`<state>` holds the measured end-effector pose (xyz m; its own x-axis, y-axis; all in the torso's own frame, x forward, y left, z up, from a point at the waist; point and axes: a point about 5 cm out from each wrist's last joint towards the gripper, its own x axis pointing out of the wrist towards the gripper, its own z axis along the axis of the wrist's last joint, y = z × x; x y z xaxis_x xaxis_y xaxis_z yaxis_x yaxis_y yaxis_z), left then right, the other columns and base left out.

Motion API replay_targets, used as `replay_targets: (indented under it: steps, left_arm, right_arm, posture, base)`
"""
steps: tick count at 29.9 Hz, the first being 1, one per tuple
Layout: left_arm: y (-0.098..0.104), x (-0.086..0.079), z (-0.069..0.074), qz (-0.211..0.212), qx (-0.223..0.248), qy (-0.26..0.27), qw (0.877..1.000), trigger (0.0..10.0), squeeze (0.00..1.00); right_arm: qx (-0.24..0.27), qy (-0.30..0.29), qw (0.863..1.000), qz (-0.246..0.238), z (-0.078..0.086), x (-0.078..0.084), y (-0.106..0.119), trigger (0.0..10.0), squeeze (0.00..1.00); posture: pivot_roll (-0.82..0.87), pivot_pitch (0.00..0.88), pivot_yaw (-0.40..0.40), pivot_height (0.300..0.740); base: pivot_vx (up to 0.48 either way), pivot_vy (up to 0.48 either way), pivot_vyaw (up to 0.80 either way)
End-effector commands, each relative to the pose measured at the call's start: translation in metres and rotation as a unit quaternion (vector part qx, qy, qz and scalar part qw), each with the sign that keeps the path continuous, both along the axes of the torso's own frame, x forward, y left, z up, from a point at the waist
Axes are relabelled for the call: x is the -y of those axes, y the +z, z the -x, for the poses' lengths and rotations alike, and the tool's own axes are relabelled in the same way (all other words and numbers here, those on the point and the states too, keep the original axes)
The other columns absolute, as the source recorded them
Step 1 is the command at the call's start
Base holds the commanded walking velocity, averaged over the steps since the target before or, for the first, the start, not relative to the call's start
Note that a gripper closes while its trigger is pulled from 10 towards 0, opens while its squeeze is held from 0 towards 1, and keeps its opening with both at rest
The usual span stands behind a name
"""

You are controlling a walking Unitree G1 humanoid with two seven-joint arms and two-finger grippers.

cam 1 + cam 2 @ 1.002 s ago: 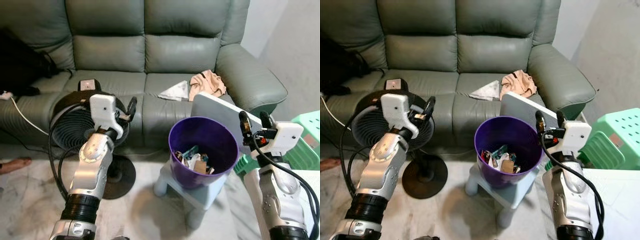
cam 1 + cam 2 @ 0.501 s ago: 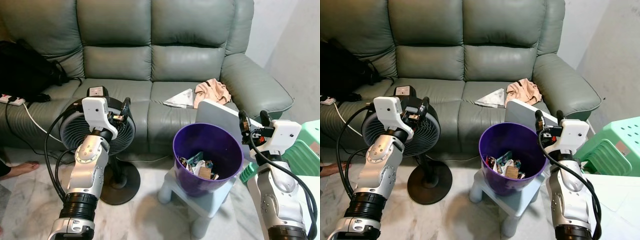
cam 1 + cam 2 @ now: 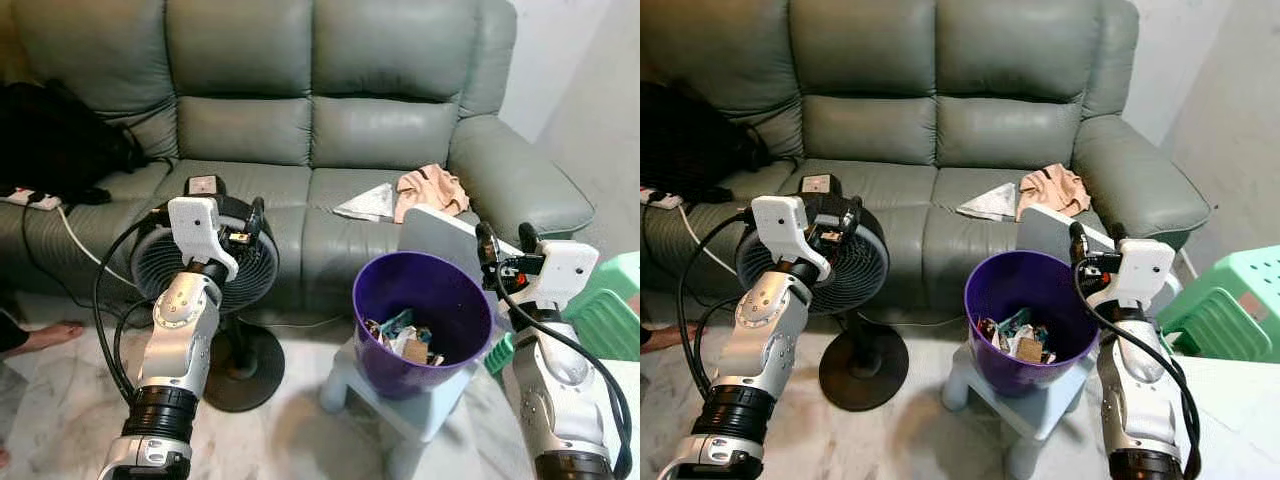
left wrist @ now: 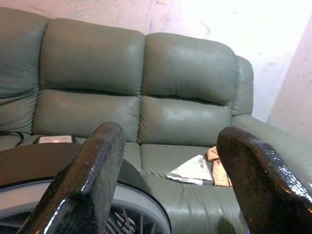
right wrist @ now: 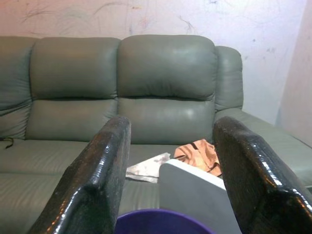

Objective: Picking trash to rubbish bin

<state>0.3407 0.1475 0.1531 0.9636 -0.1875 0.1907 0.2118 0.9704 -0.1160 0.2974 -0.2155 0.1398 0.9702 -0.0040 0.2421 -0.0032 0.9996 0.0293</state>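
Both grippers, left [image 3: 250, 222] and right [image 3: 507, 247], hover with fingers spread wide and empty beside the purple rubbish bin [image 3: 418, 318]. Your likely target, the white crumpled paper [image 3: 366, 204], lies on the sofa seat [image 3: 240, 185] behind the bin, just beside a peach cloth [image 3: 430, 190]. It looks light, soft and crushable, so pinch a raised fold near its middle.

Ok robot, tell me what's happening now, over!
Left tool and right tool both open, empty, raised. Purple bin on small stool, trash inside. White paper on sofa. Black fan stands before sofa.
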Motion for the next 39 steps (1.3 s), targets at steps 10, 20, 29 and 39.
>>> replay_targets:
  steps: [10, 20, 29, 39]
  left_arm:
    - [-0.004, 0.0034, 0.0022, -0.004, -0.007, -0.008, 1.0, 10.0, 0.0]
    - [-0.0044, 0.0028, 0.0025, -0.005, -0.008, -0.002, 1.0, 10.0, 0.0]
    - [-0.0034, 0.0042, 0.0024, -0.006, -0.005, -0.003, 1.0, 10.0, 0.0]
    - [-0.0024, 0.004, 0.001, -0.006, -0.003, 0.0, 1.0, 10.0, 0.0]
  right_arm:
    - [-0.009, -0.006, 1.0, 0.006, 0.0041, 0.0046, -0.0014, 10.0, 0.0]
    - [-0.012, -0.005, 1.0, 0.007, 0.0045, 0.0045, -0.0013, 10.0, 0.0]
    - [-0.031, -0.01, 0.999, 0.006, 0.0024, 0.0058, -0.0033, 10.0, 0.0]
    - [-0.031, -0.013, 0.999, 0.006, 0.0019, 0.007, -0.002, 10.0, 0.0]
  posture:
    - [-0.05, 0.0, -0.015, 0.74]
    - [-0.05, 0.0, -0.018, 0.74]
    - [-0.05, 0.006, -0.019, 0.74]
    - [-0.06, 0.014, -0.012, 0.74]
  base:
    - [0.0, 0.48, 0.0]
    - [0.0, 0.336, 0.0]
    - [0.0, 0.0, -0.17]
    - [0.0, 0.0, -0.76]
